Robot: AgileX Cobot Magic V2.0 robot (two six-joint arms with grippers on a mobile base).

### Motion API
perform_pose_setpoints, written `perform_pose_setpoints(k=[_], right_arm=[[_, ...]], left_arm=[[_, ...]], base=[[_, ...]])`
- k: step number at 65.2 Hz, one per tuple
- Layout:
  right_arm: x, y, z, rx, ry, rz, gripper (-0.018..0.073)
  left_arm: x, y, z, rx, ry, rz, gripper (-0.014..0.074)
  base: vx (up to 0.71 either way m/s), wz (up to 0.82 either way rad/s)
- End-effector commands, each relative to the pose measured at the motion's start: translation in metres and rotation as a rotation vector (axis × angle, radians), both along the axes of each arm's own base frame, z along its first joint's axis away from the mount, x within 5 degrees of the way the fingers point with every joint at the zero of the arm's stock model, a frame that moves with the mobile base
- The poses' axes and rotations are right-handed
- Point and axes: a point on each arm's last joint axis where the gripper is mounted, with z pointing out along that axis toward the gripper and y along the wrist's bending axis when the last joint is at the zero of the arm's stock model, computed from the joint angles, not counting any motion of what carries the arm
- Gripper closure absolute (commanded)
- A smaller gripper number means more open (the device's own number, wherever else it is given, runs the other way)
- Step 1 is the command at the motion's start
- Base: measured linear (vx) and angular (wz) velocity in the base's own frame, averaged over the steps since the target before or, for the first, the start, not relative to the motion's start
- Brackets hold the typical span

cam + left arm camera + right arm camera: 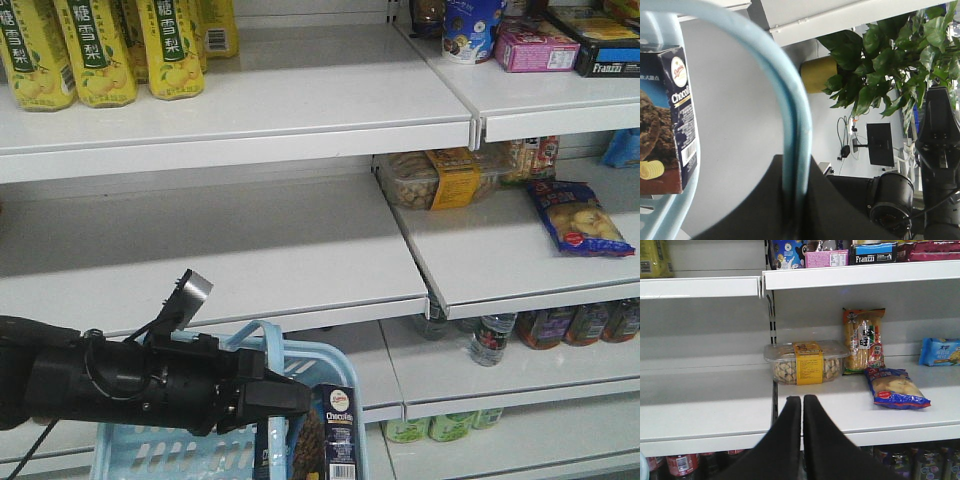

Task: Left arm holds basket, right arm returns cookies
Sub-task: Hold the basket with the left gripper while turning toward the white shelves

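Now, cookies (338,430): one dark box standing upright inside the basket, at its right-hand end, not yet lifted out
Basket (130,452): light blue, hanging in front of the lower shelves by its hoop handle (790,110)
Left gripper (280,396): pinched onto the hoop handle, which runs between its jaws in the left wrist view
Right gripper (802,412): pressed together, holding nothing, facing the middle shelf (880,415), nowhere near the box
Step in hand: the holding looks settled, I judge; the return has not begun
Next move: the right gripper must spread, come down over the box top, pinch its narrow sides clear of the handle, then lift straight up
Count: one cookies box, one basket, at least four yellow drink cartons (95,50), one clear snack tub (807,362), one blue crisp bag (895,387)
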Motion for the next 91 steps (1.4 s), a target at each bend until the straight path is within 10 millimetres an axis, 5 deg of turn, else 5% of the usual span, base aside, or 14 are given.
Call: perform_pose_setpoints(k=[1,91], right_arm=[[-0.0012,0.0001,0.0075,-0.005,-0.086,0.002,0.0567],[-0.0012,0.0001,0.0075,-0.005,-0.086,0.002,0.0567]], left_arm=[[0.0000,-0.0037,0.0270,-0.138,-0.040,0.010,0.0603],[0.0000,-0.0037,0.0270,-0.138,-0.040,0.010,0.0603]], base=[[0.10,0.10],[0.07,0.11]])
